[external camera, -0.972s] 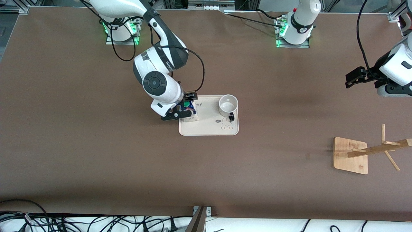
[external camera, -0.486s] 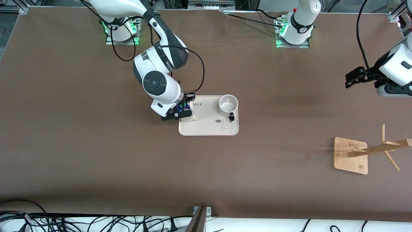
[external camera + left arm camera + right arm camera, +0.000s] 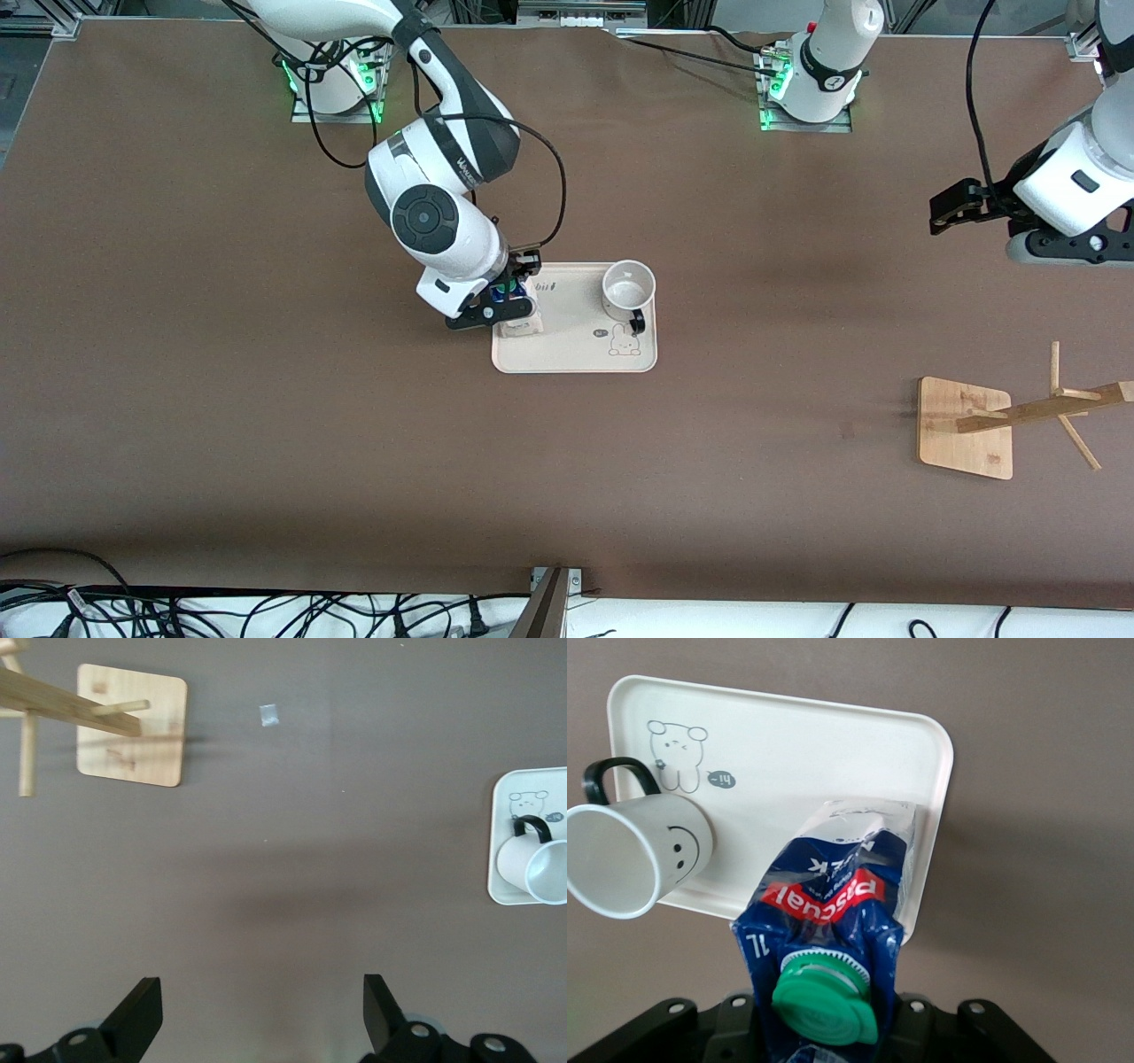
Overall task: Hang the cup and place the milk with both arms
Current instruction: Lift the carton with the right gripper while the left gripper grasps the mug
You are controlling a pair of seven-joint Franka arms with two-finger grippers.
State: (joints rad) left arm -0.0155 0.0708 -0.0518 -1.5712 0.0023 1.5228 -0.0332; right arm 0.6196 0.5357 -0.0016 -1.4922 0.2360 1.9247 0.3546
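- Milk (image 3: pixel 516 312): dark blue gable-top carton with red and white print and a green cap (image 3: pixel 824 994); it stands on the tray (image 3: pixel 576 354) at the tray edge toward the right arm's end of the table.
- Right tool (image 3: pixel 507 291): clenched on the milk at the carton's upper part, just below the cap. In the right wrist view the carton top (image 3: pixel 828 930) fills the space between the two fingers.
- Cup (image 3: pixel 627 288): white mug, upright on the same tray, in the corner toward the left arm's end and away from the front camera. Its black handle (image 3: pixel 637 322) points toward the front camera. A smiley face (image 3: pixel 679 843) shows on its side.
- Tray: cream, rectangular, rounded corners, with a bear drawing (image 3: pixel 624 342) near the corner below the cup. It lies near the middle of the table (image 3: pixel 266 425).
- Left tool (image 3: pixel 952 211): released, fingers (image 3: pixel 142 1020) spread wide, holding nothing. It hangs over bare table near the edge at the left arm's end, well apart from the tray. The left arm is moving.
- Wooden rack (image 3: pixel 966 427): square base with a slanted post and pegs, near the table corner at the left arm's end, nearer to the front camera than the tray.
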